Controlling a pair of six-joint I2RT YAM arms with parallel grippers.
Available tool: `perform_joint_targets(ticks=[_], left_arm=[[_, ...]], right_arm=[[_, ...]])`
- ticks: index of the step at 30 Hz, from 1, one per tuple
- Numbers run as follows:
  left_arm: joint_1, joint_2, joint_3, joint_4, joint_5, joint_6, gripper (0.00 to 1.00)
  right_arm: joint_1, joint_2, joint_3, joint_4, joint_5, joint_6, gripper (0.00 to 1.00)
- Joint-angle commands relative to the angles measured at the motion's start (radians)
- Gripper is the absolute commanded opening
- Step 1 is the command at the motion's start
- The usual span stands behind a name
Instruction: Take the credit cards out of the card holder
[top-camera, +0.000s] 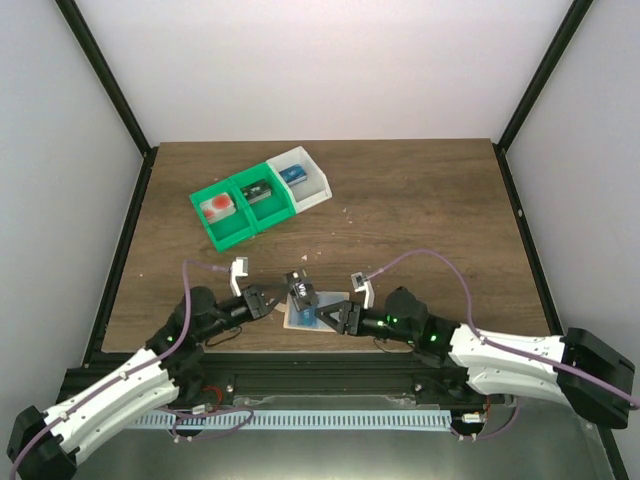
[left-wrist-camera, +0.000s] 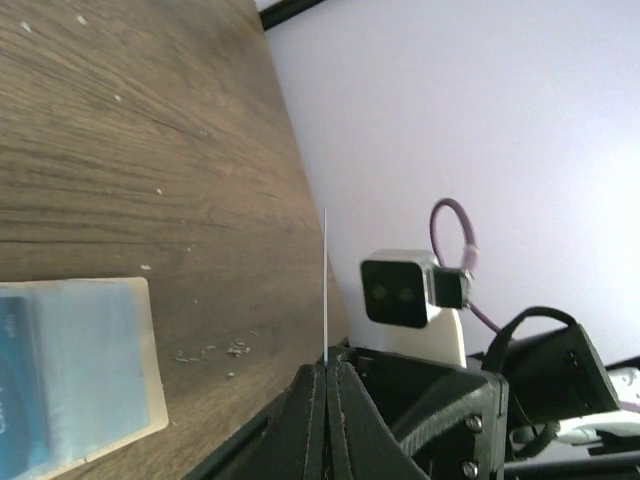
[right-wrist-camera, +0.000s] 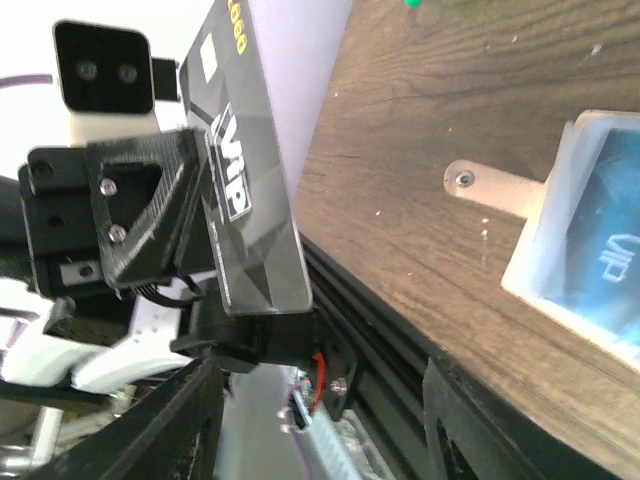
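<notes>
The left gripper (left-wrist-camera: 325, 372) pinches one credit card (left-wrist-camera: 326, 290), upright beyond its tips (already extracted, I judge). The card holder (left-wrist-camera: 120, 360) lies beside those jaws. The right gripper (top-camera: 334, 316), wide and empty, likely next takes the card from the left one.

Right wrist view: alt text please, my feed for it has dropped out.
The left gripper pinches a dark credit card marked VIP, held clear of the table, close to the camera. At right, the card holder lies flat on the wooden table with a blue card inside; the right gripper is open and empty.
</notes>
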Motion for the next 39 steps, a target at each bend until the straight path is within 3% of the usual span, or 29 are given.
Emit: perform_joint_targets(ticks=[1, 7, 12, 13, 17, 21, 26, 28, 30, 35, 39], left_arm=[[0.005, -0.013, -0.031, 0.09, 0.086, -0.021, 0.0], [0.004, -0.049, -0.088, 0.184, 0.146, -0.061, 0.0], [0.004, -0.074, -0.099, 0.182, 0.172, -0.063, 0.0], [0.005, -0.082, -0.091, 0.156, 0.174, -0.052, 0.06], [0.005, -0.124, -0.005, -0.048, 0.176, 0.04, 0.48], [0.005, -0.159, 0.099, -0.27, 0.179, 0.146, 0.61], [0.006, -0.122, 0.212, -0.411, 0.27, 0.246, 0.63], [0.006, -0.093, 0.253, -0.446, 0.307, 0.286, 0.57], [0.005, -0.07, 0.28, -0.468, 0.342, 0.312, 0.51], [0.006, -0.046, 0.299, -0.478, 0.434, 0.357, 0.45], [0.006, -0.079, 0.232, -0.372, 0.51, 0.309, 0.39]], right_arm=[[-0.004, 0.02, 0.022, 0.114, -0.019, 0.045, 0.5], [-0.004, 0.036, 0.055, 0.124, -0.038, 0.036, 0.32], [-0.005, 0.032, 0.038, 0.164, -0.066, -0.004, 0.03], [-0.004, 0.022, 0.038, 0.148, -0.069, -0.018, 0.01], [-0.004, -0.075, 0.05, -0.006, -0.084, -0.126, 0.01], [-0.003, -0.194, 0.067, -0.161, -0.138, -0.237, 0.0], [-0.004, -0.284, 0.152, -0.386, -0.234, -0.371, 0.01], [-0.004, -0.293, 0.183, -0.431, -0.281, -0.393, 0.01], [-0.004, -0.297, 0.205, -0.435, -0.314, -0.396, 0.0], [-0.004, -0.254, 0.244, -0.404, -0.362, -0.391, 0.0], [-0.003, -0.198, 0.263, -0.399, -0.39, -0.403, 0.01]])
